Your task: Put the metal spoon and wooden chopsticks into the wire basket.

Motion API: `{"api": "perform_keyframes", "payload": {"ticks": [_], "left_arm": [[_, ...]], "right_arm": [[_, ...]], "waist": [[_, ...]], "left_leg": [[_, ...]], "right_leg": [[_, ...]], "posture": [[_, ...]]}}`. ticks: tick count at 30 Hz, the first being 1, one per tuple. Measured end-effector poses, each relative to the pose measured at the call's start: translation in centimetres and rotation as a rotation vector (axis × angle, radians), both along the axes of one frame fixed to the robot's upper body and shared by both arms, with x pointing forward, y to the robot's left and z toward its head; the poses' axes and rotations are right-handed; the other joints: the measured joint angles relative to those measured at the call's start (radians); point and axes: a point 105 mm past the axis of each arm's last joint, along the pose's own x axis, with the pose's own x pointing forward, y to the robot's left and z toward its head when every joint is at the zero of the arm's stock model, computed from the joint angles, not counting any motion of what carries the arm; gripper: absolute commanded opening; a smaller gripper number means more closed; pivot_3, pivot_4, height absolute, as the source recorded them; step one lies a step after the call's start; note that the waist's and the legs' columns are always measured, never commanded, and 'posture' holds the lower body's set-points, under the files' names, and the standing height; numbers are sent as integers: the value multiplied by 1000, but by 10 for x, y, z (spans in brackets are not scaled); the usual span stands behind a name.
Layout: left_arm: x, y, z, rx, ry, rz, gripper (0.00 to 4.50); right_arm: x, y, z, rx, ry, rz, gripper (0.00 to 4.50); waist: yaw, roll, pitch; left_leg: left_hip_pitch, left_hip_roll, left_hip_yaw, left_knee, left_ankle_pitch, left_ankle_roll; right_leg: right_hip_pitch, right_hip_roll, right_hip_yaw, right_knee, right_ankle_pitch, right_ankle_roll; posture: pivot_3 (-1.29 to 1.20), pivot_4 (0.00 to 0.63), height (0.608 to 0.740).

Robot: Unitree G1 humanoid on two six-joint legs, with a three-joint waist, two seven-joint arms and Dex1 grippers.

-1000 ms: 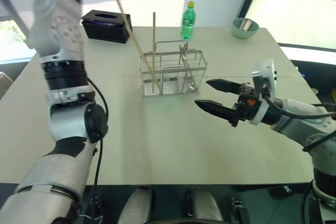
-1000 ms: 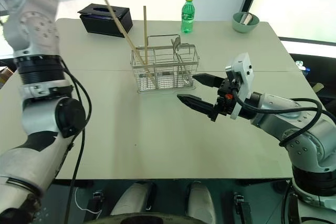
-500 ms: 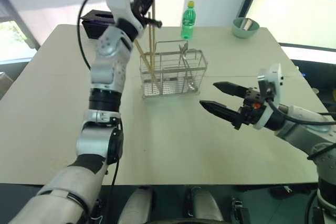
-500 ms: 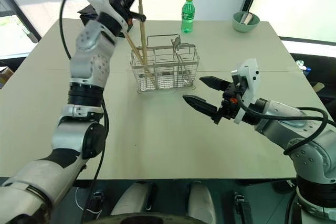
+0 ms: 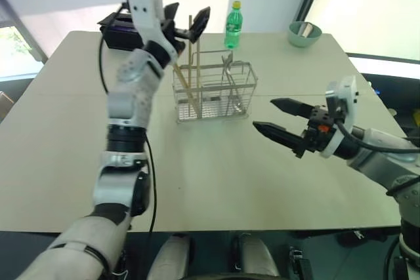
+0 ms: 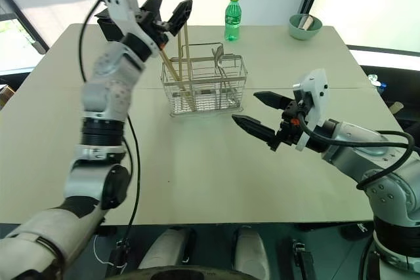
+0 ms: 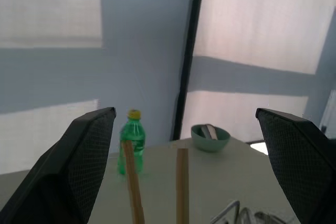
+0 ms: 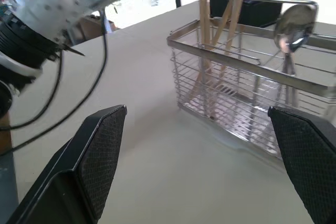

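In the left eye view the left hand (image 5: 185,23) hangs above the wire basket (image 5: 211,91), its two black fingers spread wide with the tips of the wooden chopsticks (image 5: 190,63) standing free between them, held by neither. The basket, a shiny wire grid with a loop handle, sits on the pale matte counter (image 5: 197,162) at about 12 o'clock from centre; the slim tan sticks stand in its end compartment at 9 o'clock, and the metal spoon (image 5: 229,70) stands bowl-up in another. The right hand (image 5: 279,117), at 3 o'clock, is fully open and empty. The left wrist view shows two chopstick tips (image 7: 181,182) between parted fingers. The right wrist view shows the glossy spoon bowl (image 8: 292,24) above the basket rim.
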Motion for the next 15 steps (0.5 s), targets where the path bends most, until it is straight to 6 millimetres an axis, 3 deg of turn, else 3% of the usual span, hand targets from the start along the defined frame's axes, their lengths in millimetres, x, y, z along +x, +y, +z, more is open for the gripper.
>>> {"api": "perform_keyframes", "payload": {"ticks": [5, 11, 15], "left_arm": [[-39, 74, -15, 359, 58, 28, 4467], [-86, 107, -58, 573, 233, -78, 4467], [-106, 112, -68, 585, 272, -115, 4467]], "right_arm": [[16, -35, -6, -93, -11, -105, 4500], [20, -49, -10, -132, -10, -80, 4500], [22, -46, -11, -141, -14, -44, 4500]], "waist": [[-24, 4, 1], [-18, 5, 1], [-14, 6, 2]], "left_leg": [[1, 0, 1, -2, 0, 0], [1, 0, 0, -1, 0, 0], [1, 1, -1, -1, -1, 0]], "right_leg": [[0, 0, 1, -1, 0, 0], [1, -2, 1, -2, -2, -4], [0, -3, 2, -2, -2, -4]], "posture": [[0, 150, 667], [0, 150, 667], [0, 150, 667]]}}
